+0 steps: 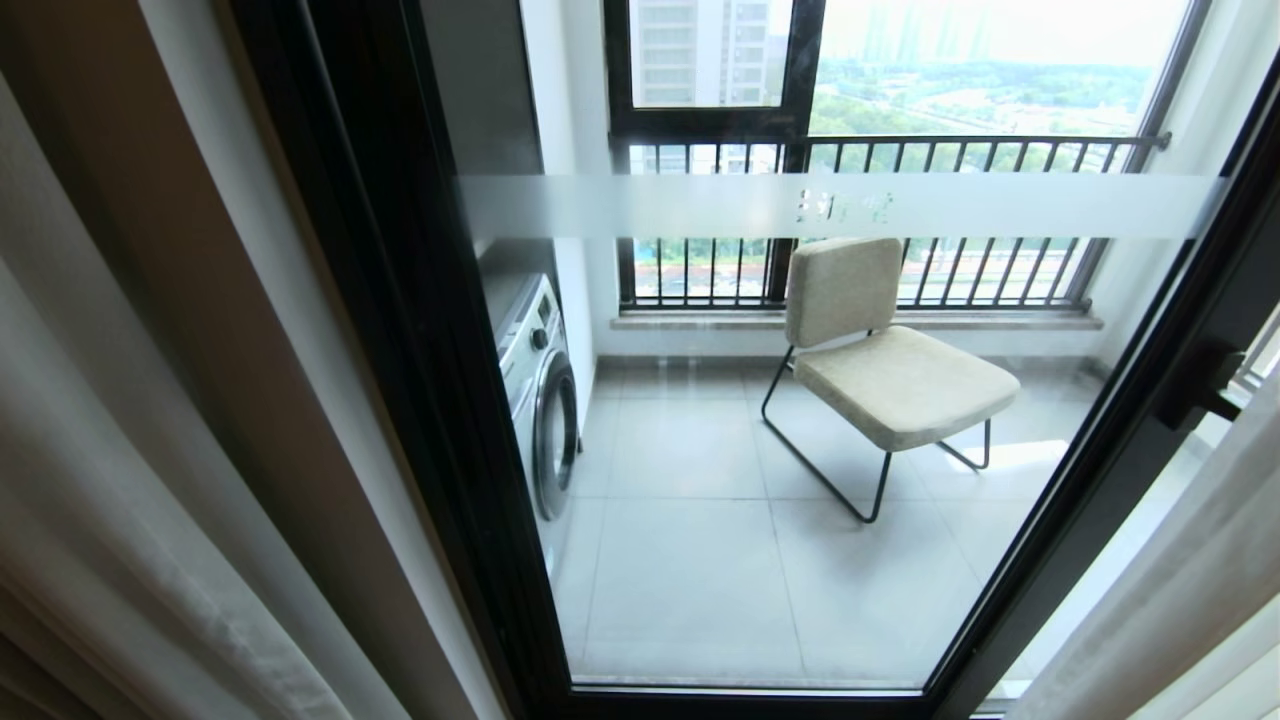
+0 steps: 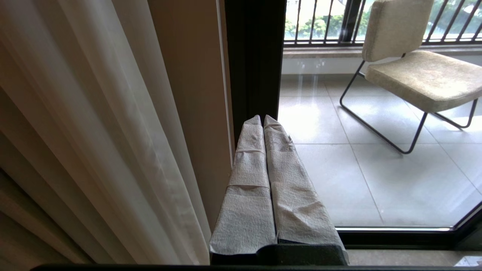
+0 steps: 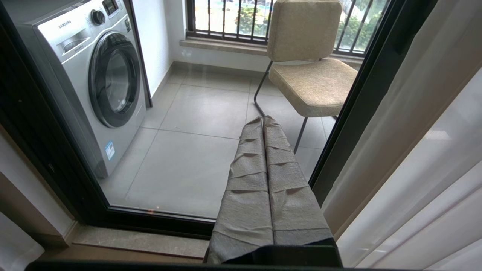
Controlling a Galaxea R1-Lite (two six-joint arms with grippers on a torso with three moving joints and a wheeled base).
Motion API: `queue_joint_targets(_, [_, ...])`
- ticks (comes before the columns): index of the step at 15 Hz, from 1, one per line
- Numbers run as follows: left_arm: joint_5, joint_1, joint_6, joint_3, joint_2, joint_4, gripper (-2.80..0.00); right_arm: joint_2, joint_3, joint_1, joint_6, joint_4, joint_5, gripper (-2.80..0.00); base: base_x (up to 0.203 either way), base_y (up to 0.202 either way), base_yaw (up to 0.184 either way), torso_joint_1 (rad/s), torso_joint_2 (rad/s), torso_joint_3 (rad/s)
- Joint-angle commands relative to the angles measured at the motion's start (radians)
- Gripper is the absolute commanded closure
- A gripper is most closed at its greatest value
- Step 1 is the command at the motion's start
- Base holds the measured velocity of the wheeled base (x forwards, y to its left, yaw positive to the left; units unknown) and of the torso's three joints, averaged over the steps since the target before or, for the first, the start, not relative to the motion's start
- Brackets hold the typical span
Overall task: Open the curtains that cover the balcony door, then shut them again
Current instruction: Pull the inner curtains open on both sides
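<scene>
Balcony door (image 1: pixel 760 480): tall clear glass panel in a thick black frame, a frosted white band with small lettering running across it. The glass stands uncovered; this door serves as the landmark for all entries below.

Curtains (image 1: pixel 130 480): drawn aside to both edges of the door. On the robot's left of the door frame, thin white sheers hang in pleats with a beige-tan drape behind them; on the right of the frame, more pale sheer folds hang near the lower corner (the heavier fabric there is hard to make out).

Left claw (image 2: pixel 262 119): clenched, its two fingers pressed together and wrapped in wrinkled grey-white covering, grasping nothing. It sits just in front of the door's left frame post, beside the sheers and apart from them.

Right claw (image 3: pixel 263 120): clenched likewise, fingers in the same wrinkled covering, empty. It sits in front of the glass near the door's right frame post, with curtain folds beside it.

Washing machine (image 1: pixel 540 400): silver front-loader, behind the glass at the door's left side.

Chair (image 1: pixel 880 360): beige cushioned seat and back on a thin black metal frame, behind the glass on the tiled floor (image 1: pixel 690 560).

Railing (image 1: pixel 870 220): black bars at the window beyond the chair.
</scene>
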Motion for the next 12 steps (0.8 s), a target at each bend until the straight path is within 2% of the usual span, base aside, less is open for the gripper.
queue_joint_targets(1, [0.000,0.000,0.000,0.000,0.000,-0.001,0.00,0.000,-0.001,0.000,-0.001,0.000,0.000,0.00,0.000,0.000,0.000,0.000,0.00,0.000])
queue_joint_targets(12, [0.007,0.000,-0.004,0.000,0.000,-0.002,0.00,0.000,-0.001,0.000,-0.001,0.000,0.001,0.00,0.000,0.000,0.000,0.000,0.00,0.000])
